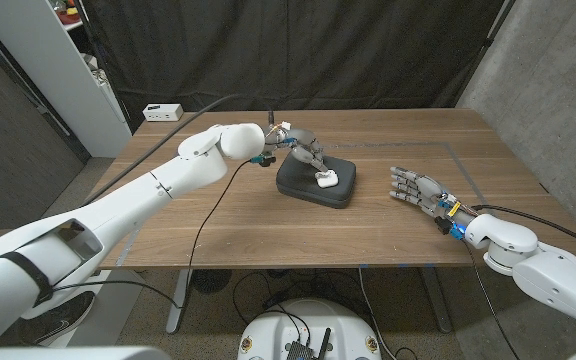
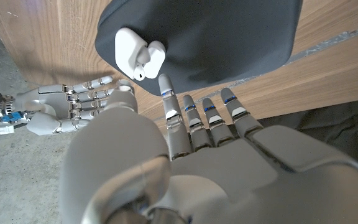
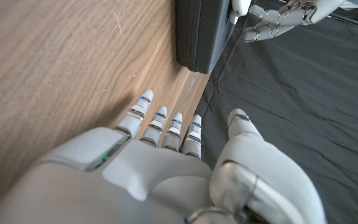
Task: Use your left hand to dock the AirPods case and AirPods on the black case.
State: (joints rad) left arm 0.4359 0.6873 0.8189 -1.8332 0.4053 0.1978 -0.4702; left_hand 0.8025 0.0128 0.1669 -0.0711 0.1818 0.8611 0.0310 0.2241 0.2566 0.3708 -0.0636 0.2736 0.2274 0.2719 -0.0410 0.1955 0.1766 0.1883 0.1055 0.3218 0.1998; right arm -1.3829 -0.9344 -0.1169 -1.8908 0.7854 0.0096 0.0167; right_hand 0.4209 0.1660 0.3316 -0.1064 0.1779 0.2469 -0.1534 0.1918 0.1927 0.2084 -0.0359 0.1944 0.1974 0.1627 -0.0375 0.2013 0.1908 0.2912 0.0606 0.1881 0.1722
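On the wooden surface [image 1: 268, 230] a black case [image 1: 315, 181] is seen, lying near the middle, a little toward the far side. On its top a white AirPods case [image 1: 327, 181] is placed, and in the left wrist view an earbud [image 2: 143, 64] is seen lying against this white case [image 2: 140, 53], both of them on the dark top of the black case [image 2: 229, 37].

The left hand [image 1: 303, 151] is reached over the black case from the robot's left side. Its fingers are apart and stretched out, and nothing is held in them. In the left wrist view the fingertips [image 2: 165, 84] of this left hand [image 2: 185, 149] are seen just beside the white case, but whether it is touched cannot be told.

The right hand [image 1: 416, 189] is kept above the surface well apart from the black case, to the robot's right. Its fingers are spread and nothing is gripped by it. In the right wrist view the fingers [image 3: 166, 127] of the right hand [image 3: 166, 174] are pointed along the wood toward the edge of the black case [image 3: 197, 31].

At the far left corner of the surface a small white box [image 1: 162, 112] is seen, and a black cable [image 1: 208, 215] is hung from the left arm across the wood.
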